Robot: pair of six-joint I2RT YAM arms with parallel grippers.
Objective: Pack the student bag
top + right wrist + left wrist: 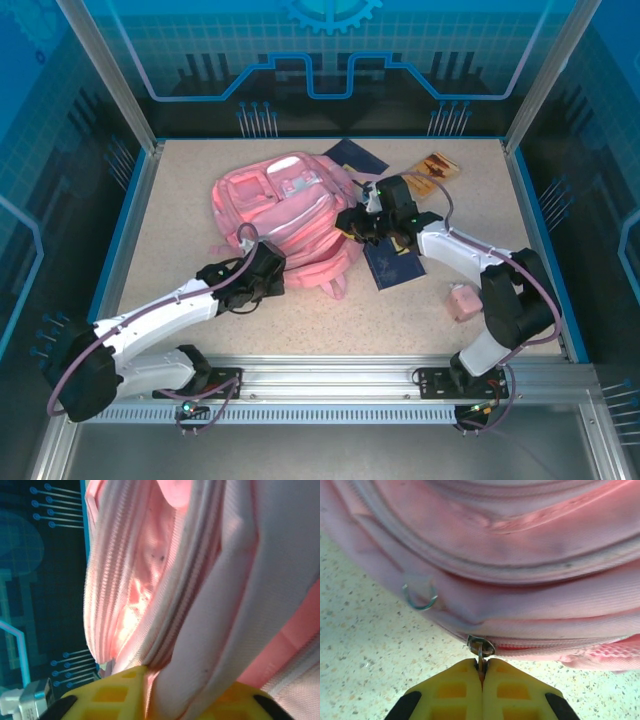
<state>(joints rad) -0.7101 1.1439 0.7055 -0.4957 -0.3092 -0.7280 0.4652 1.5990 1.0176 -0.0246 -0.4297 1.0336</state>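
The left fingers (452, 692) are pressed together on the zip pull (480, 649) at the lower edge of the backpack (520, 540), with a metal ring (420, 597) to the upper left. The right fingers (117, 692) pinch a fold of its fabric. The backpack lies at the middle of the table (190, 200), with a dark booklet (393, 266) just to its right.
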